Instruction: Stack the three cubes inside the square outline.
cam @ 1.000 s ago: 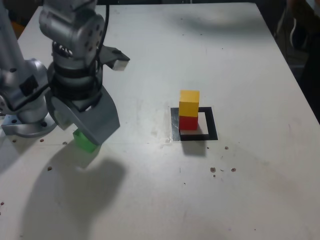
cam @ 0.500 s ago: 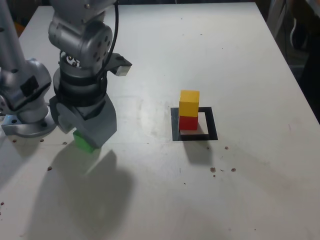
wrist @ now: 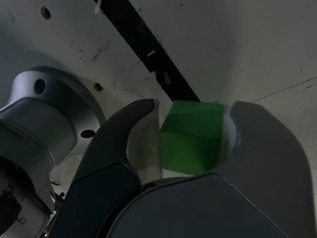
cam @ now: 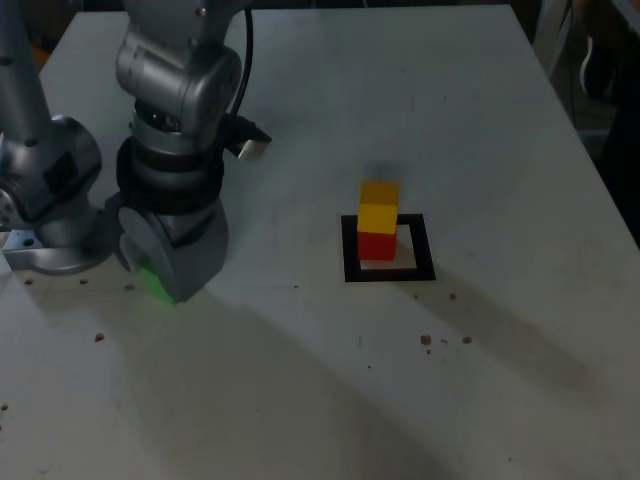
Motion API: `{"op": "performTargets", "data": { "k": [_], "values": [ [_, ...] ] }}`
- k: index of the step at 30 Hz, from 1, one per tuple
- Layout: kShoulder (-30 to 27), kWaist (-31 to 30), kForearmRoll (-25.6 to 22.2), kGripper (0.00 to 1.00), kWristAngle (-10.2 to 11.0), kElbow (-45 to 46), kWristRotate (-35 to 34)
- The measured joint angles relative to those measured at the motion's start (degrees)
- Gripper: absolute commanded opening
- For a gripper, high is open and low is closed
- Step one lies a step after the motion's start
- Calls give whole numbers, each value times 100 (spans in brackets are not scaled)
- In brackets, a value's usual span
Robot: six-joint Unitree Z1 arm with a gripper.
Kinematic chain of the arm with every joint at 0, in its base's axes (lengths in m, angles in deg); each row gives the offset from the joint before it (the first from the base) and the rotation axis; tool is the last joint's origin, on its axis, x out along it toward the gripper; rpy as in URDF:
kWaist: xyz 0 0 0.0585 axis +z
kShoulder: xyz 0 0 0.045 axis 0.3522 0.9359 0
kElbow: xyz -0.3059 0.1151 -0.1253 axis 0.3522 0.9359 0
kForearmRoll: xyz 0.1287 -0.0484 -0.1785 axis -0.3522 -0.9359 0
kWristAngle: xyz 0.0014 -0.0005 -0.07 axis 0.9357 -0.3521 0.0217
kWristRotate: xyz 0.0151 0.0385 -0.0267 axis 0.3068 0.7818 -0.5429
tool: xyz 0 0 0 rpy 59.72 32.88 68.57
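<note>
Gripping the green cube [wrist: 193, 136] between the jaws of the gripper [cam: 165, 280], pads pressing both sides, low over the tabletop [cam: 300, 400] at the exterior view's left (arm base [wrist: 47, 129] and a black tape strip [wrist: 148, 54] lying close by). Sitting well apart toward the exterior view's right: yellow cube [cam: 378, 207] stacked on red cube [cam: 377, 244] inside the square outline [cam: 350, 250], nothing standing between.
</note>
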State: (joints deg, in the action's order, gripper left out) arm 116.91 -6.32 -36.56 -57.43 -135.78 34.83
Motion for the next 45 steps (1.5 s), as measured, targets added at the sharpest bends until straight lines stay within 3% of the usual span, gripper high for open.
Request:
{"op": "performTargets", "data": {
  "k": [5, 9, 14, 17, 26, 32, 41, 45],
  "values": [
    [-41, 8, -55, 17, 1, -62, 0],
    [-154, 15, -415, 17, 40, -363, -61],
    [-273, 266, -1338, 17, 254, -1310, -238],
    [-222, 591, -1862, 17, 265, -1852, -368],
    [683, 1649, -3395, 17, 409, -3538, -520],
    [1195, 1819, -3410, 17, 685, -4681, -629],
    [1715, 1740, -3413, 17, 432, -6324, -638],
    [2032, 1736, -3420, 17, 358, -6527, -635]
  ]
}}
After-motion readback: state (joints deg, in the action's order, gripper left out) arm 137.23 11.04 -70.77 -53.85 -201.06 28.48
